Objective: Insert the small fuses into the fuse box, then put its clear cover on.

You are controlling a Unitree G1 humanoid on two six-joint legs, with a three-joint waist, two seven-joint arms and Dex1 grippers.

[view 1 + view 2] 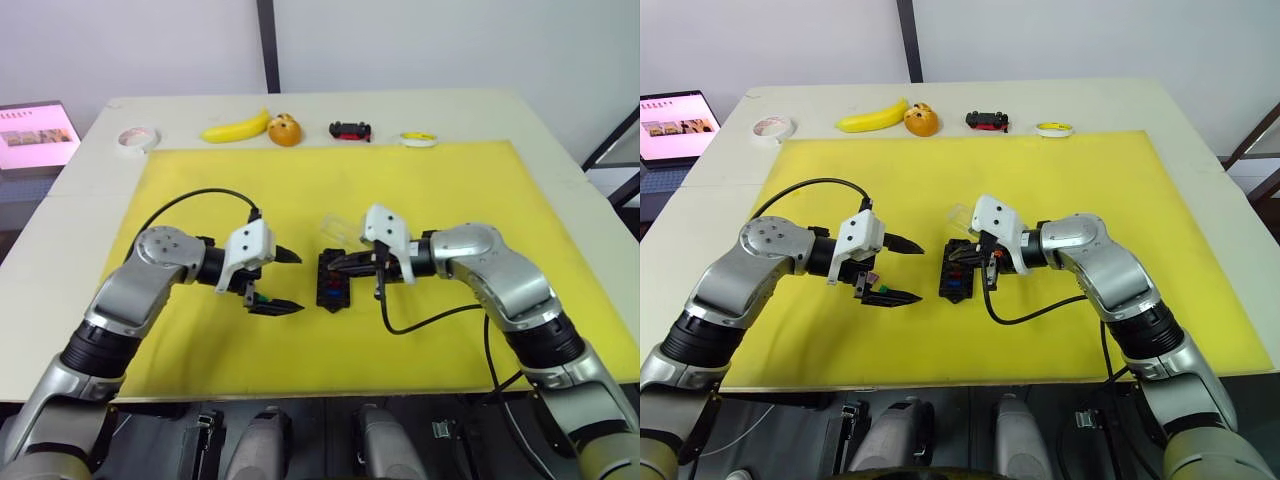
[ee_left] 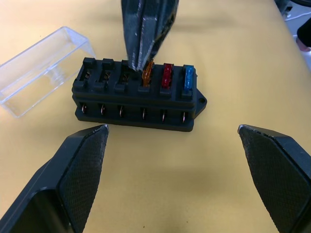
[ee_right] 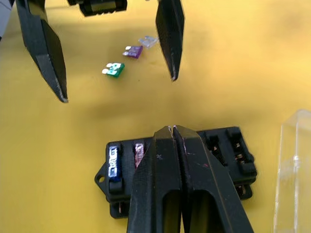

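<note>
On the left, the left hand [image 1: 272, 282] hangs just above the yellow mat [image 1: 520, 230], its two fingers spread wide and holding nothing. Beneath and just beyond it lie three loose fuses [image 3: 132, 51]: one green, one purple, one pale, close together on the mat. They are on the left hand's side, so that arm looks the nearer one for fetching the next fuse.

Just to the right, near the mat's middle, stands the box [image 2: 138, 99]. Its long axis runs roughly away from the robot, along the line between the two hands' reach. Three fuses already sit in one end of the slot row, orange, red and blue side by side; the other three slots in that row look empty.

The right hand [image 3: 173, 129] is over the box from the right, fingers pressed together, tips down at the orange fuse, apparently pushing it home. Whether anything is pinched between them cannot be seen.

The cover [image 2: 41, 68] lies open side up on the mat, just beside the box's far end and apart from it, nearer the right arm.
</note>
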